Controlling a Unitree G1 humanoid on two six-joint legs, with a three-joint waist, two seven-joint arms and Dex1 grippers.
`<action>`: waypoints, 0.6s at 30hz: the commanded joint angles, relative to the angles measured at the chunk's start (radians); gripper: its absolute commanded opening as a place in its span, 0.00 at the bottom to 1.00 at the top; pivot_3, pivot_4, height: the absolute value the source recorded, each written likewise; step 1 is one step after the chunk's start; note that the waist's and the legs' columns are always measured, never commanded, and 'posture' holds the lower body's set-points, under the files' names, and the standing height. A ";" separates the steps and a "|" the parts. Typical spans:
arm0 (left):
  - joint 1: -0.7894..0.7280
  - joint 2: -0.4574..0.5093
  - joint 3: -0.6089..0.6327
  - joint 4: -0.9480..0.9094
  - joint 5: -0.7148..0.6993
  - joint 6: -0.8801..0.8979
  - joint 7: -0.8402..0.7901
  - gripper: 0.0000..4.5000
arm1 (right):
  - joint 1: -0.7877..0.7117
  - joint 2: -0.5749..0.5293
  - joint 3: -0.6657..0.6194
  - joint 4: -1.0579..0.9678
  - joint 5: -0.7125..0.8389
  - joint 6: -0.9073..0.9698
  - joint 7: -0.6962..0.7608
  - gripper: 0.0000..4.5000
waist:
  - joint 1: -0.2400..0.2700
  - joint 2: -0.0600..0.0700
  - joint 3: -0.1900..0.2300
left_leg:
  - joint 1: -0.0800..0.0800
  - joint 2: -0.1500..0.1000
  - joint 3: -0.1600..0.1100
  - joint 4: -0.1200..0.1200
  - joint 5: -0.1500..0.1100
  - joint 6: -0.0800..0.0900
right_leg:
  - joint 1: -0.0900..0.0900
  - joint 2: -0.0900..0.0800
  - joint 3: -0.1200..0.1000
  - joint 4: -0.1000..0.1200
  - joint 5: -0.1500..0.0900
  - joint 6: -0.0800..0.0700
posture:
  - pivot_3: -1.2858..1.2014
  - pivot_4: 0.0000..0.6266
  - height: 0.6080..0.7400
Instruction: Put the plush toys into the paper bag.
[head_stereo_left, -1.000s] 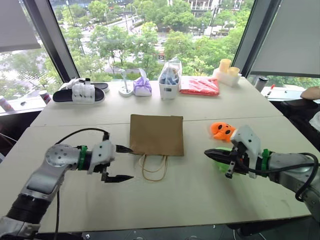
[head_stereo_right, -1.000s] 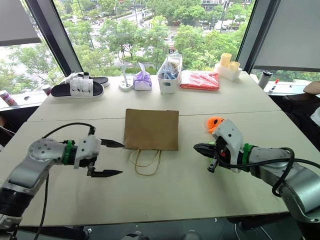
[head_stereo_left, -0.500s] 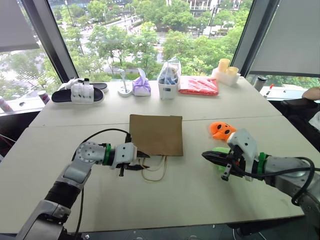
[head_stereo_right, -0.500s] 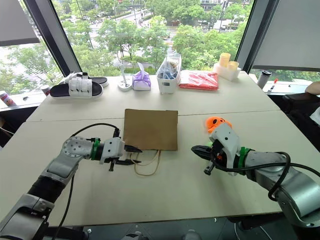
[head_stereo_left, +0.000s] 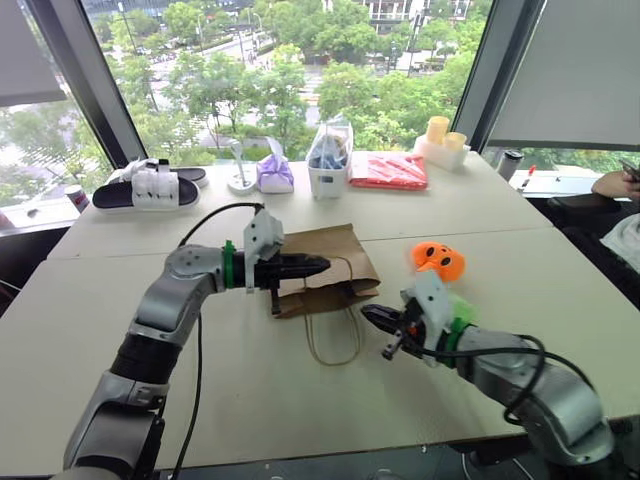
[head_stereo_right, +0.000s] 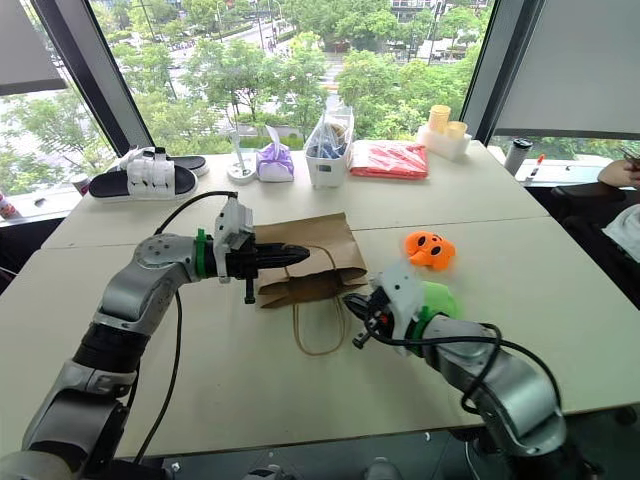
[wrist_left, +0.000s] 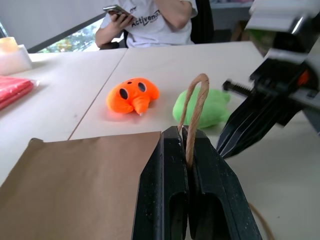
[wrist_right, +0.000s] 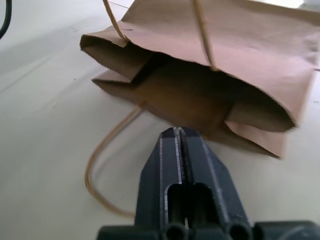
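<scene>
The brown paper bag (head_stereo_left: 325, 240) lies on the table with its mouth (wrist_right: 200, 102) gaping towards me. My left gripper (head_stereo_left: 320, 264) is shut on the upper twine handle (wrist_left: 192, 107) and holds that side of the bag up. The other handle loop (head_stereo_left: 335, 340) rests on the table. Just in front of the bag's mouth my right gripper (head_stereo_left: 368, 313) points at the opening, shut and empty. The green plush toy (head_stereo_left: 460, 308) sits on the table behind my right wrist. Beyond it lies the orange plush toy (head_stereo_left: 438, 258) with dark face marks.
Along the far edge stand black-and-white slippers (head_stereo_left: 140, 185), a purple pouch (head_stereo_left: 272, 173), a clear plastic bag (head_stereo_left: 328, 160), a red packet (head_stereo_left: 388, 170) and yellow cups (head_stereo_left: 437, 135). A person (wrist_left: 150, 20) holding a phone sits past the table's right end.
My left gripper went from open to shut on the bag's handle and rose to the right, opening the bag's mouth. My right gripper moved left towards that mouth.
</scene>
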 joint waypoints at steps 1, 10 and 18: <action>0.005 0.010 0.029 -0.072 -0.041 0.043 0.010 0.01 | -0.076 0.089 0.039 0.140 -0.081 -0.077 -0.038 0.00 | 0.001 0.000 0.000 | 0.000 0.000 0.000 0.000 0.000 0.000 | 0.000 0.000 0.000 0.000 0.000 0.000 | 0.52 0.24 1.00; -0.028 -0.043 0.125 -0.164 -0.160 0.194 0.170 0.01 | -0.239 0.321 0.133 0.630 -0.279 -0.296 -0.095 0.00 | -0.001 0.000 0.000 | 0.000 -0.002 -0.002 -0.001 0.001 -0.003 | -0.001 0.000 0.000 0.001 0.000 0.000 | 0.52 0.24 1.00; -0.187 -0.103 0.280 -0.095 -0.236 0.258 0.400 0.01 | -0.224 0.340 0.136 0.687 -0.348 -0.341 -0.055 0.00 | 0.000 0.000 0.000 | -0.001 -0.003 -0.003 -0.001 0.005 -0.009 | -0.001 0.000 0.000 0.002 0.000 0.000 | 0.52 0.24 1.00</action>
